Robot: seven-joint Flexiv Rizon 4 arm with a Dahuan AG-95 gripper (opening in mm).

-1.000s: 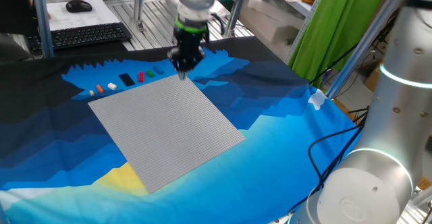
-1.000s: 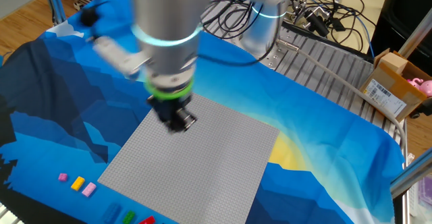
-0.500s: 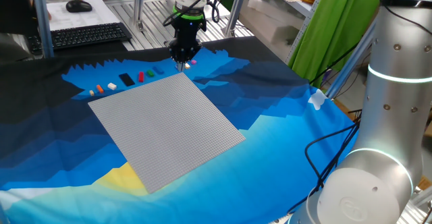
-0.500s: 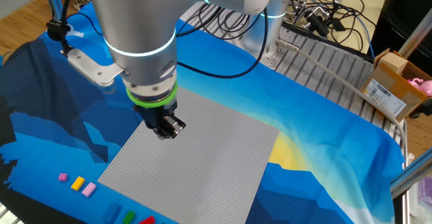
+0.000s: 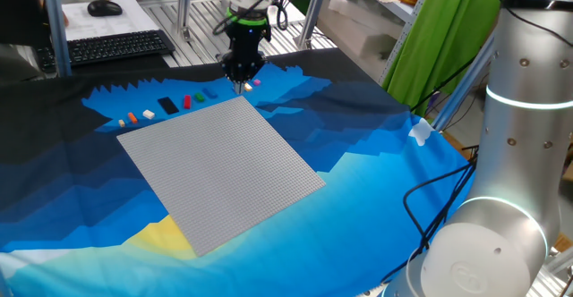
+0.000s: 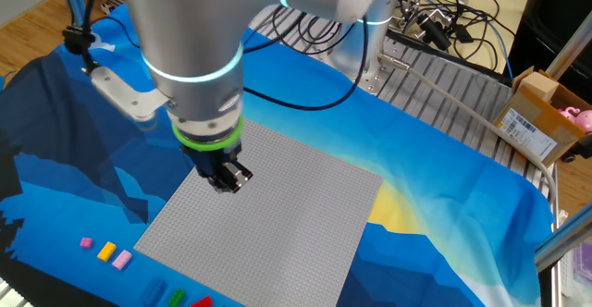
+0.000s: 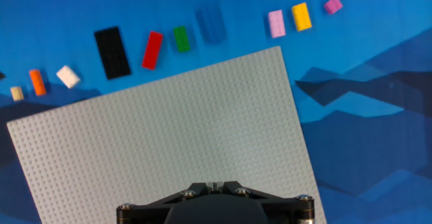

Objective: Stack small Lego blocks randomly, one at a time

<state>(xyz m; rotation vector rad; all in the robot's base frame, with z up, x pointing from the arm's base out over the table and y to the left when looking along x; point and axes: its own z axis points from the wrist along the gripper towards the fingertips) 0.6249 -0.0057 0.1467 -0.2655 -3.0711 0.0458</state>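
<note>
Hand view shows the small Lego blocks lying in a row on the blue cloth just beyond the grey baseplate. The gripper is fully closed, empty, above the baseplate's far corner. No legible writing appears.

A silver-grey arm with glowing cyan rings, a green band, and a black gripper.

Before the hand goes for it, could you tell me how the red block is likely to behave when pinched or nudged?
The red block looks like hard plastic, so probably stiff and light. It lies flat and long, so it should slide or swivel on the blue cloth rather than roll. The green block sits close beside it, so a nudge might bump that.
</note>
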